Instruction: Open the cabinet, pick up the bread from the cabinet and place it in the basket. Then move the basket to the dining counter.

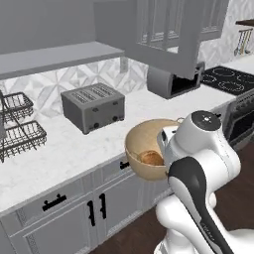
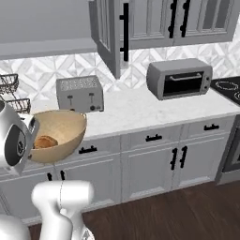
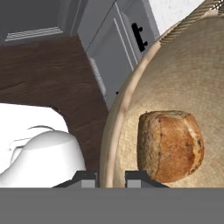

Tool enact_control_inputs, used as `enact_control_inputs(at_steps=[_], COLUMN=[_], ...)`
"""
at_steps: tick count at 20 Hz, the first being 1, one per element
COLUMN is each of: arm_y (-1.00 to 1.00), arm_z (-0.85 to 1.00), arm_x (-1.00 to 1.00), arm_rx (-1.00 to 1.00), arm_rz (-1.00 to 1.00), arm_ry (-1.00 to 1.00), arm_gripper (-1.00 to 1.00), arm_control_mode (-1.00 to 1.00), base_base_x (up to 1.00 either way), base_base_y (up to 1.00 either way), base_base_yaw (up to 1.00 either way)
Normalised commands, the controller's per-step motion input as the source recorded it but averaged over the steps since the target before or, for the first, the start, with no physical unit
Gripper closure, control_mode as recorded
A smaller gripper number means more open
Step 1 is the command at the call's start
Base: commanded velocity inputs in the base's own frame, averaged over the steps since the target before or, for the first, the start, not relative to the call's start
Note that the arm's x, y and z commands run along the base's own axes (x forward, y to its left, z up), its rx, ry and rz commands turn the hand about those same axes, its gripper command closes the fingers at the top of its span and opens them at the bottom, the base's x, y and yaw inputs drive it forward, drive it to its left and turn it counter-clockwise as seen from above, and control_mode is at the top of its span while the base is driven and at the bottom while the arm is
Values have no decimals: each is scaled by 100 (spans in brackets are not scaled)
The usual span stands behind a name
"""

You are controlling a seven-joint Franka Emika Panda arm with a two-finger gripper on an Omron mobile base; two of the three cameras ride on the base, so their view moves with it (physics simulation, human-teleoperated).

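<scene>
A: Basket, one, tan, round; held off the worktop in front of the lower cabinet fronts. Arm covers its right side in the left base view.

B: Contents?

A: Bread, one bun, lying inside against the basket wall. Hand view gives the crust plainly; the base views give a small brown lump.

B: Gripper?

A: Pinched on the basket rim, one finger tip either side of it. Tips cut off at the frame bottom.

B: Cabinet?

A: One door swung open; interior visible in both base views.

B: Other items?

A: Toaster, one. Toaster oven, one, whole in the right base view, half hidden behind the door in the left. Wire rack, one, cut off at the edge.
</scene>
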Motion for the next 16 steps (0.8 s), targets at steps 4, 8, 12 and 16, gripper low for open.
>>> enact_control_inputs(at_steps=[4, 8, 12, 16], arm_y=[0, 0, 0, 0], arm_z=[0, 0, 0, 0], arm_x=[0, 0, 0, 0], arm_rx=[0, 0, 0, 0], arm_rz=[0, 0, 0, 0], arm_ry=[0, 0, 0, 0], arm_gripper=[100, 100, 100, 100], arm_control_mode=[100, 100, 100, 100], base_base_x=[0, 0, 0, 0], base_base_y=[20, 11, 10, 7], base_base_yaw=[-98, -100, -100, -100])
